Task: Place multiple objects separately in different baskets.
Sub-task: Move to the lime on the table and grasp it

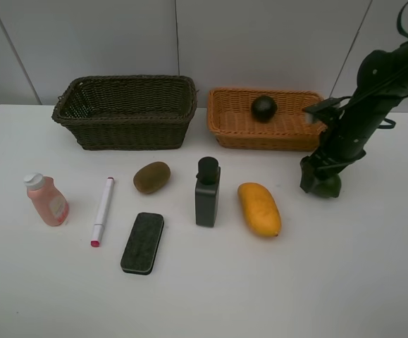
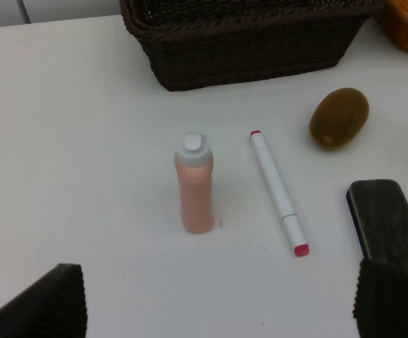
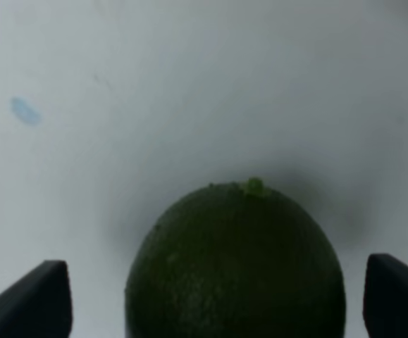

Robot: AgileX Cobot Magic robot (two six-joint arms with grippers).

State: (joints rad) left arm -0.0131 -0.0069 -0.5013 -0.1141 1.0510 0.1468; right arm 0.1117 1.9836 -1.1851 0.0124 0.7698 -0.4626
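Straddling green lime [image 3: 235,260] with right gripper [image 3: 219,296], jaws gaping wide, not gripping yet. Lime sitting near worktop's [image 1: 373,246] right edge, just before orange basket [image 1: 221,130]. Needing centring, lowering past the widest part, then squeezing gently, avoiding a roll-away.

You're looking at a lab-type robot test setup. Plain white desk [image 1: 373,282], bare grey panelled wall [image 1: 260,42] behind it (panel seams show). Objects sit spaced out on the desk: kiwi [image 1: 151,177], dark grey bottle [image 1: 207,193], marker [image 1: 102,211], eraser [image 1: 142,243]. Behind them, dark basket [image 1: 122,134] and orange basket [image 1: 260,137] side by side. Black robot arm [image 1: 373,98] reaches over your desk.
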